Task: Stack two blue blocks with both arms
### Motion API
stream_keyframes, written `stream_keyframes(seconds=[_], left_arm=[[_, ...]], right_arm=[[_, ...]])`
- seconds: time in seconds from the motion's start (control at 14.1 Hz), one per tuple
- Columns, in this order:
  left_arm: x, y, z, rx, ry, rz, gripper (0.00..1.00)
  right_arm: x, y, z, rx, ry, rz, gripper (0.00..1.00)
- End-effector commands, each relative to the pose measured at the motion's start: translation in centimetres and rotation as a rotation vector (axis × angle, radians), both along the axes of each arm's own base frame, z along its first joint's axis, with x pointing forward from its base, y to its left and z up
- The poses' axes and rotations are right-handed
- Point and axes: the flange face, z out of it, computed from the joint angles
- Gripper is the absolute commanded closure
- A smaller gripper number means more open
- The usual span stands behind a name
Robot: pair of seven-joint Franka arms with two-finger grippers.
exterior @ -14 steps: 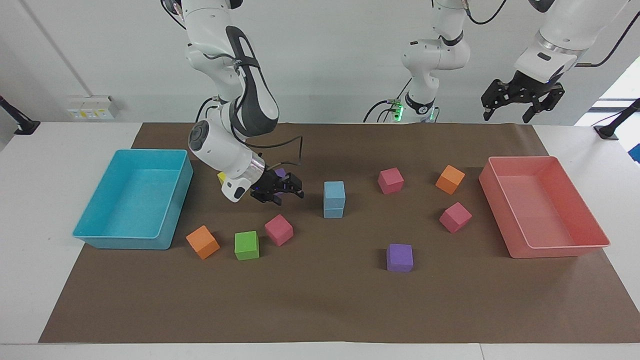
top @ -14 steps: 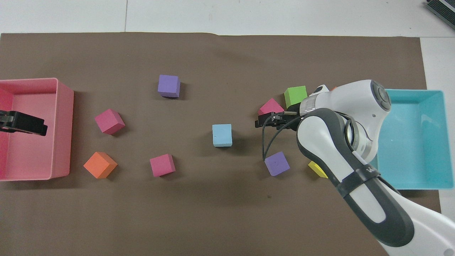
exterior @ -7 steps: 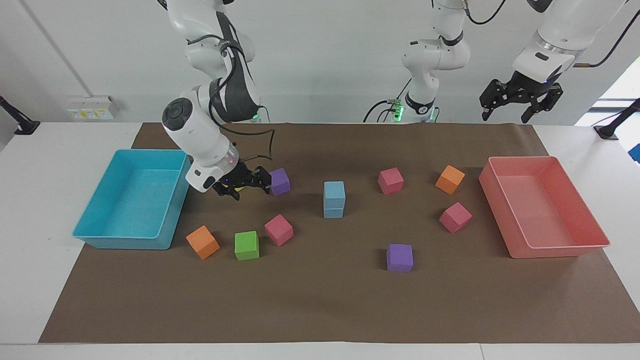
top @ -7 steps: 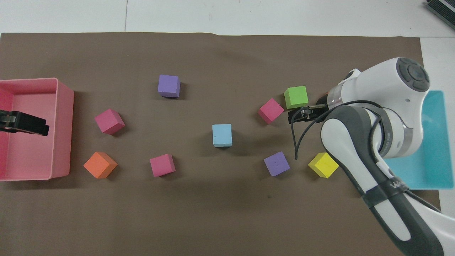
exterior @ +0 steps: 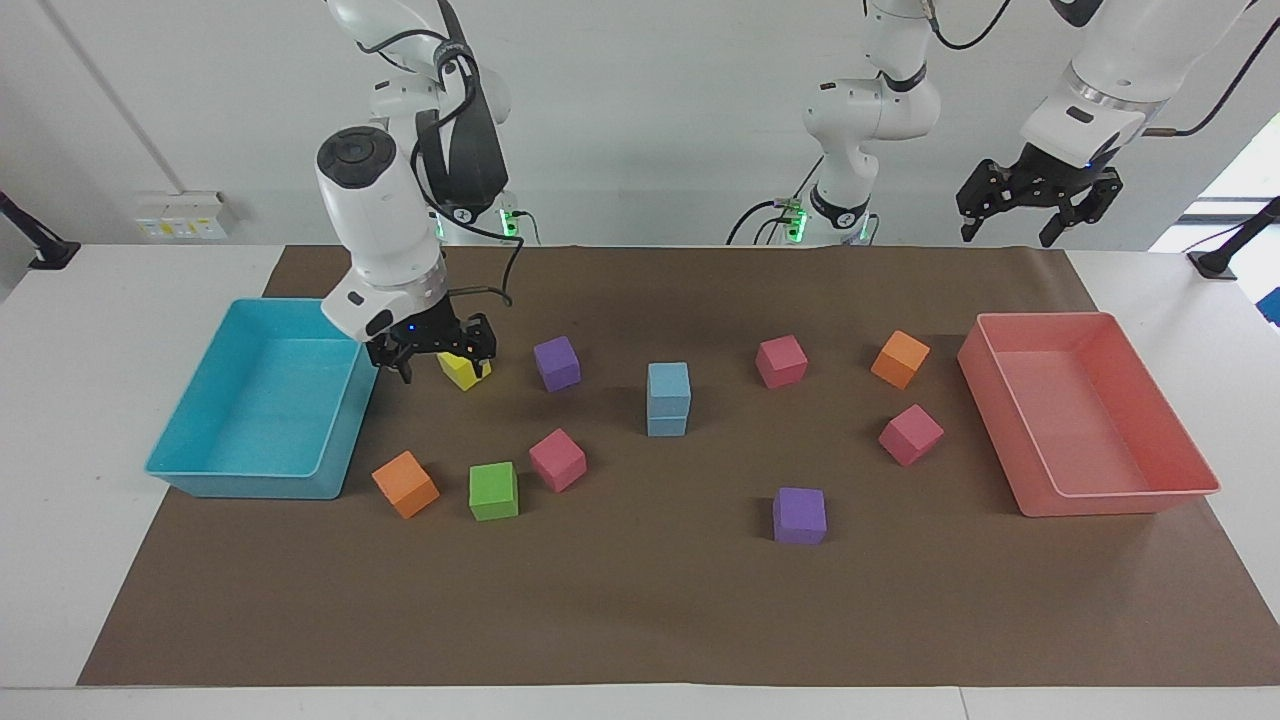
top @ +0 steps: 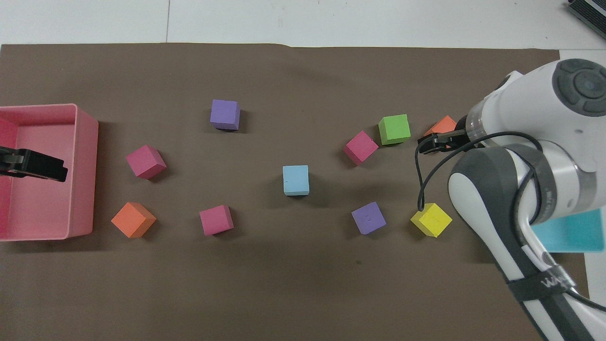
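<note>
At the centre of the brown mat [exterior: 640, 600], the two blue blocks [exterior: 668, 398] stand stacked, one squarely on the other, with nothing touching them. The right gripper [exterior: 436, 352] hangs well above the table between the cyan tray [exterior: 250, 480] and the yellow cube [exterior: 462, 372], its fingers spread and empty. The left gripper [exterior: 1034, 205] waits raised over the pink tray's [exterior: 1110, 495] end of the table, toward the robots, its fingers also apart and holding nothing. A purple cube [exterior: 557, 362] sits between the yellow cube and the stack. A green cube [exterior: 493, 491] lies farther from the robots than the yellow cube.
</note>
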Motion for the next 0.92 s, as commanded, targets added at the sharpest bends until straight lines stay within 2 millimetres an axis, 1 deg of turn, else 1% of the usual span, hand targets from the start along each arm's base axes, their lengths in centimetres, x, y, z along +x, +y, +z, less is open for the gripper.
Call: stream_keyframes(seconds=[0.0,0.14,0.28,0.5,0.71,0.78,0.85], left_arm=[[-0.4,0.1,0.1,-0.014,0.005,-0.009,0.0],[-0.3,0.1,0.1,-0.014,0.003,-0.007,0.0],[-0.3,-0.1,0.1,-0.014,0.005,-0.012,0.0],[-0.3,0.0,0.1,-0.014,0.005,-0.001,0.0],[-0.4,0.0,0.0,-0.014,0.006,-0.003,0.0],[-0.4,0.0,0.1,-0.014,0.005,-0.004,0.0],[-0.4,0.0,0.1,-0.014,0.005,-0.006,0.0]], right_arm=[[-0.4,-2.3,3.3,-0.013,-0.029,-0.046,0.0],[-1.2,-3.7,5.9,-0.007,-0.07,-0.065,0.0],[-2.4,-5.6,8.3,-0.006,-0.09,-0.097,0.0],[-3.8,-7.3,10.3,-0.005,-0.074,-0.126,0.0],[-4.5,-8.7,13.4,-0.008,-0.066,-0.151,0.0],[-4.9,-9.5,14.2,-0.009,-0.051,-0.165,0.0],[-5.2,-9.9,14.6,-0.01,-0.036,-0.171,0.0]])
